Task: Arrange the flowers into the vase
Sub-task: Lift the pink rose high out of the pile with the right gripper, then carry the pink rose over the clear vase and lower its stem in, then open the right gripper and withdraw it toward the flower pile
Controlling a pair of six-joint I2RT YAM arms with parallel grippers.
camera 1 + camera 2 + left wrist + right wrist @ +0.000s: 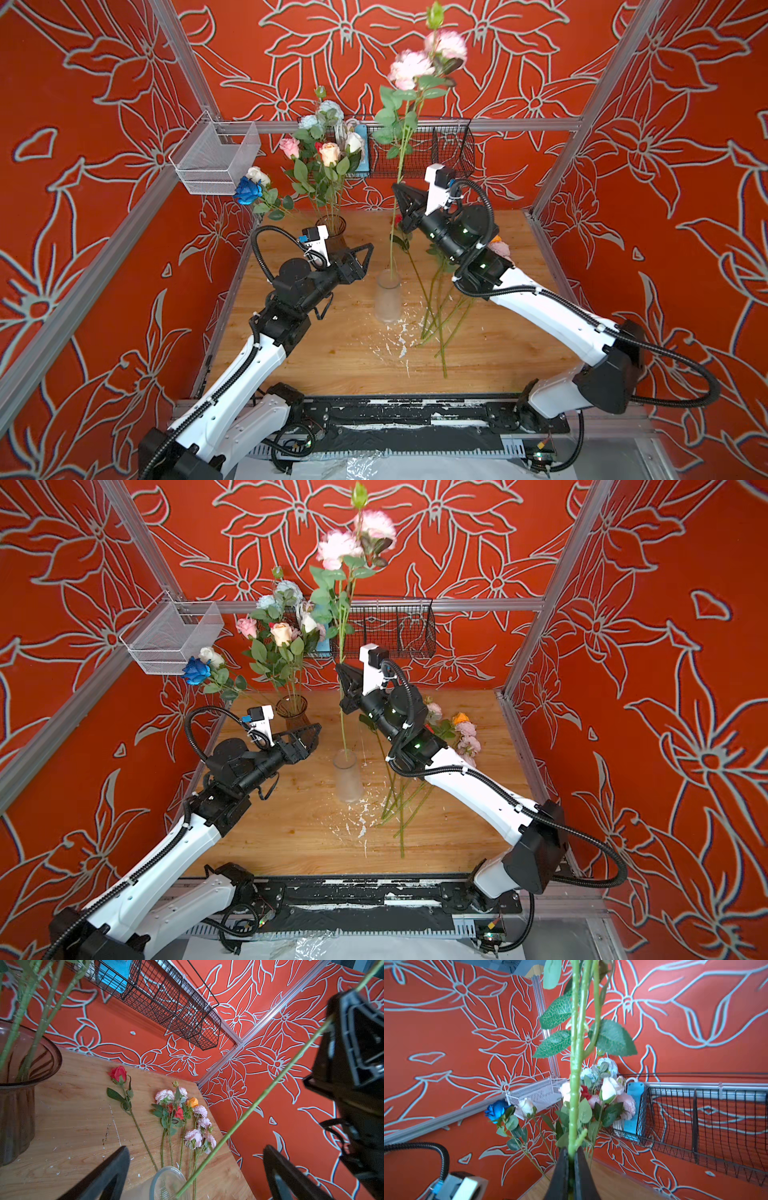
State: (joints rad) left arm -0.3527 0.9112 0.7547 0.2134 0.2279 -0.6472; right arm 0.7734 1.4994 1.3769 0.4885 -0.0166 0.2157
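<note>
1. Two jaws of my right gripper (571,1157) pressed together, pinching the pink peony stem (400,166) nearly upright.
2. Its foot sits inside the clear vase (388,299), mid-table.
3. My left gripper (368,253) hangs spread wide, empty, just beside that vase.

I count two vases (clear vase (388,299), brown vase (337,232)) and two baskets: white basket (208,166), black basket (453,153).

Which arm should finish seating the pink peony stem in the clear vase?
Right. The right claw is shut on the pink peony stem, whose lower end already sits in the clear vase. The left claw is open and empty beside it.
</note>
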